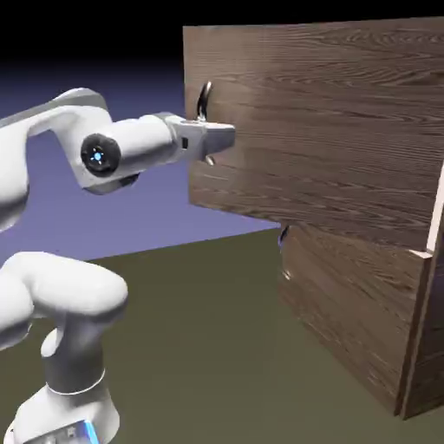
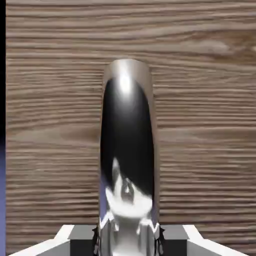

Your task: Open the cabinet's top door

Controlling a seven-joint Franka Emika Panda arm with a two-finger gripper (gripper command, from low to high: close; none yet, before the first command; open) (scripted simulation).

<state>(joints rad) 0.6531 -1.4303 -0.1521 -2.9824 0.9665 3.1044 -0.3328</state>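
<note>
Metal handle (image 2: 127,150) of the swung-out top door (image 1: 329,130) sits clamped in the hand (image 1: 211,154).

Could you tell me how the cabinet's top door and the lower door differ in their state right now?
The top door has swung out from the cabinet, its handle edge toward the arm; the lower door sits further back beneath it. The top door's handle is clamped in the gripper, filling the hand view; the lower door's handle is untouched. The top door is the larger panel. Both are dark wood grain with small metal handles.
</note>
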